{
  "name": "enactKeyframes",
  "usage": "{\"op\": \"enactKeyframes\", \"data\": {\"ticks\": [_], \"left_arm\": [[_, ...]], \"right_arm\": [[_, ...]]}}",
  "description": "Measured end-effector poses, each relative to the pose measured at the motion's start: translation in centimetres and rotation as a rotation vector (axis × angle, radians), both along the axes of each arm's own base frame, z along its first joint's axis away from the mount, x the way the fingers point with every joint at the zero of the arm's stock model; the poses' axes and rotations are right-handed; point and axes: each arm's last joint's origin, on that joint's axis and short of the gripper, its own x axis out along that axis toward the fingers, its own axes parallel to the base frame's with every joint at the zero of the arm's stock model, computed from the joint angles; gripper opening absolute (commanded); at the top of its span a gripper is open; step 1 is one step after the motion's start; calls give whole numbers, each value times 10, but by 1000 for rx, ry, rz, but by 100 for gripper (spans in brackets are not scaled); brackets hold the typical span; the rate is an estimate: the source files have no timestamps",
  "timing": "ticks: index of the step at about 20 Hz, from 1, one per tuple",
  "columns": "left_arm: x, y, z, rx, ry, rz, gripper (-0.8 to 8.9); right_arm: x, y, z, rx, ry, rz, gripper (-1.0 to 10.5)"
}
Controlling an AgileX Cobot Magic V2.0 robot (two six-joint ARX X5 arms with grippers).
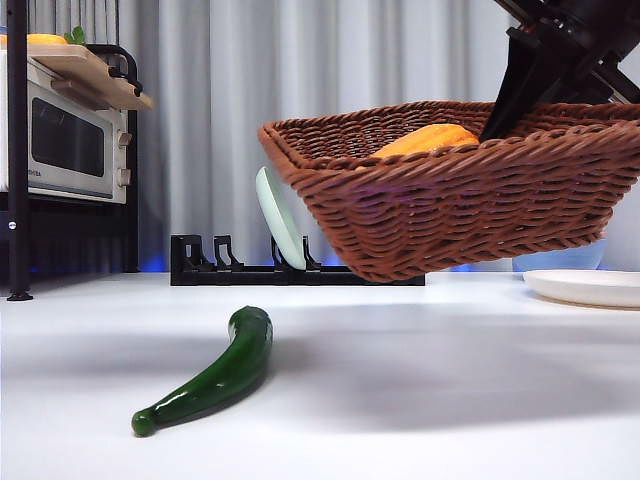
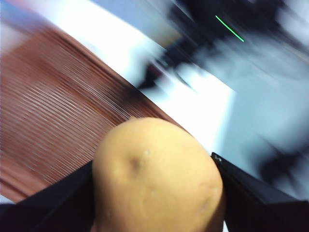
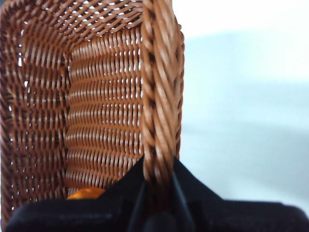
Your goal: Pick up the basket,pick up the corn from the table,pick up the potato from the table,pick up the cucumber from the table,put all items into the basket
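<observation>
My right gripper (image 1: pixel 512 100) is shut on the braided rim of the wicker basket (image 1: pixel 470 200) and holds it tilted, well above the table (image 1: pixel 450 400). The right wrist view shows the jaws (image 3: pixel 159 181) pinching the rim (image 3: pixel 159 87). An orange cob, the corn by its colour (image 1: pixel 430 138), lies inside the basket; a bit of it shows in the right wrist view (image 3: pixel 84 193). My left gripper (image 2: pixel 152 162) is shut on the tan potato (image 2: pixel 159 179), with the blurred basket (image 2: pixel 53 121) beyond it. The cucumber (image 1: pixel 215 375) lies on the table at front left.
A black dish rack (image 1: pixel 215 262) with a pale green plate (image 1: pixel 278 218) stands behind the basket. A white plate (image 1: pixel 585 287) lies at the right edge. A toaster oven (image 1: pixel 65 140) sits on a black shelf at far left.
</observation>
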Motion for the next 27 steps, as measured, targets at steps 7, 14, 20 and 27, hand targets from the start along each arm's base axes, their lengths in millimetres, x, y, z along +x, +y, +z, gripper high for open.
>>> {"op": "enactKeyframes", "data": {"ticks": [7,14,20,27], "left_arm": [[22,-47,-31,95,-5,256,-5],[29,-74,-69,236,57,240,327],[29,-75,-70,239,54,235,511],[18,-66,-11,211,8,225,509]], "right_arm": [[-6,15,0,3,4,56,-16],[-7,19,-1,-11,3,60,-16],[-7,19,-1,-16,1,55,-16],[-7,19,-1,-17,6,55,-16]]}}
